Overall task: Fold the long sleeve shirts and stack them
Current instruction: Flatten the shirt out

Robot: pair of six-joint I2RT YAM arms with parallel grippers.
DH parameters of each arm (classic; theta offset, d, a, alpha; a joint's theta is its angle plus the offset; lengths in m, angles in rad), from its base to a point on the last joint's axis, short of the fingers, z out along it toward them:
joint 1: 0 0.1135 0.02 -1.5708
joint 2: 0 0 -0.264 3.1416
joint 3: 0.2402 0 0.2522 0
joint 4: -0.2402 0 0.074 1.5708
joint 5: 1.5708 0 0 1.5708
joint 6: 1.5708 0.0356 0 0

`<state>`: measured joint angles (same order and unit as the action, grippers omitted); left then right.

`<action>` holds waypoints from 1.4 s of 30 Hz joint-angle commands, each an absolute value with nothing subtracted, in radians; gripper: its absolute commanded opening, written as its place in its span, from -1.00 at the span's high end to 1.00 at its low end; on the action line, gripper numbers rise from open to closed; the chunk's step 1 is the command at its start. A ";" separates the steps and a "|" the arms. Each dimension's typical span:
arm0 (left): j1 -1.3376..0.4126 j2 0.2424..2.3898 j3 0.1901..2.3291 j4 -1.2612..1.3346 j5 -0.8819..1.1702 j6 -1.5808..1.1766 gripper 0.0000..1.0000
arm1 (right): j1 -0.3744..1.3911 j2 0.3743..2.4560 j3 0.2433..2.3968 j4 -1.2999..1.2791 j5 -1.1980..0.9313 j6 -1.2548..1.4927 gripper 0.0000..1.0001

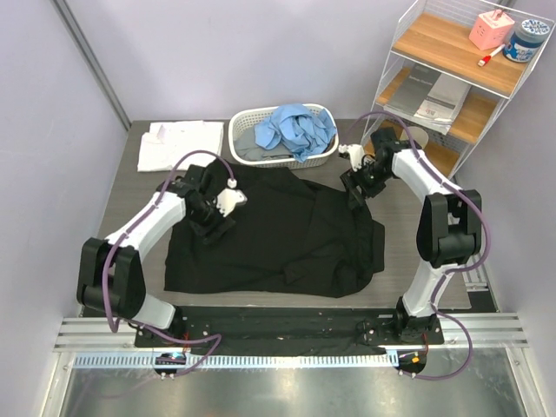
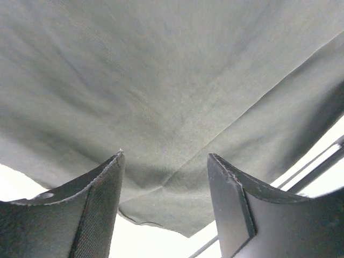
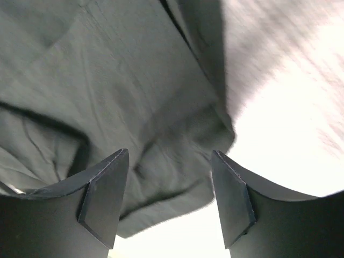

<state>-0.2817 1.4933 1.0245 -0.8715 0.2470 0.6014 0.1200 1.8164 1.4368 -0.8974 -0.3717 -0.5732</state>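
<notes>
A large black shirt (image 1: 282, 239) lies spread on the table. My left gripper (image 1: 211, 228) hangs open over its left part; the left wrist view shows black cloth (image 2: 161, 97) with a seam and an edge between the open fingers (image 2: 102, 204). My right gripper (image 1: 354, 196) is open above the shirt's upper right corner; the right wrist view shows a rumpled cloth corner (image 3: 161, 161) between the fingers (image 3: 231, 199). A folded white shirt (image 1: 180, 144) lies at the back left. A light blue shirt (image 1: 295, 129) fills the basket.
A white slatted basket (image 1: 246, 120) stands at the back middle, with grey cloth under the blue. A wire-and-wood shelf (image 1: 452, 69) with small items stands at the back right. Bare table (image 1: 139, 200) shows left of the black shirt.
</notes>
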 commanded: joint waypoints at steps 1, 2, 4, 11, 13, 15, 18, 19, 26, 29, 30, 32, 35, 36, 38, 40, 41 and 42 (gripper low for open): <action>-0.279 1.422 1.101 -0.920 0.319 0.543 -0.29 | 0.124 1.881 1.465 -0.937 -0.466 -0.468 -0.36; -0.279 1.416 1.106 -0.922 0.318 0.545 -0.31 | 0.124 1.896 1.463 -0.937 -0.483 -0.451 -0.35; -0.279 1.404 1.117 -0.930 0.319 0.538 -0.32 | 0.124 1.907 1.456 -0.931 -0.494 -0.440 -0.33; -0.275 1.332 1.115 -0.905 0.325 0.502 -0.29 | 0.147 1.792 1.402 -0.989 -0.727 -0.495 0.98; -0.264 1.319 1.124 -0.902 0.348 0.482 -0.27 | 0.184 1.663 1.378 -1.087 -0.848 -0.588 0.97; -0.256 1.304 1.143 -0.908 0.363 0.471 -0.25 | 0.297 1.515 1.332 -1.149 -0.873 -0.626 0.98; -0.245 1.286 1.176 -0.925 0.449 0.454 -0.23 | 0.542 1.357 1.238 -1.160 -0.841 -0.624 0.97; -0.245 1.276 1.186 -0.933 0.544 0.454 -0.25 | 0.561 1.292 1.203 -1.184 -0.848 -0.677 0.98; -0.317 1.186 1.160 -0.882 0.836 0.420 -0.48 | 0.604 1.091 1.080 -1.098 -0.698 -0.759 0.56; -0.372 1.198 1.129 -0.894 0.819 0.472 -0.48 | 0.684 1.026 1.048 -1.053 -0.613 -0.772 -0.48; -0.397 1.207 1.114 -0.894 0.802 0.497 -0.47 | 0.686 1.014 1.042 -1.030 -0.579 -0.734 -0.49; -0.477 1.219 1.095 -0.873 0.741 0.517 -0.44 | 0.684 0.990 1.043 -0.980 -0.505 -0.707 -0.48; -0.552 1.253 1.063 -0.743 0.703 0.454 -0.41 | 0.611 0.986 1.032 -0.892 -0.382 -0.596 -0.46; -0.569 1.268 1.062 -0.715 0.701 0.424 -0.43 | 0.556 1.008 1.032 -0.893 -0.435 -0.574 -0.45; -0.642 1.333 1.068 -0.628 0.672 0.394 -0.43 | 0.314 1.108 1.048 -0.899 -0.512 -0.542 -0.37; -0.714 1.383 1.075 -0.527 0.643 0.359 -0.43 | 0.160 1.202 1.084 -0.919 -0.546 -0.529 -0.29; -0.738 1.438 1.084 -0.502 0.635 0.356 -0.43 | 0.126 1.262 1.103 -0.948 -0.546 -0.528 -0.19; -0.759 1.468 1.095 -0.480 0.623 0.354 -0.41 | 0.106 1.358 1.120 -0.962 -0.546 -0.523 -0.13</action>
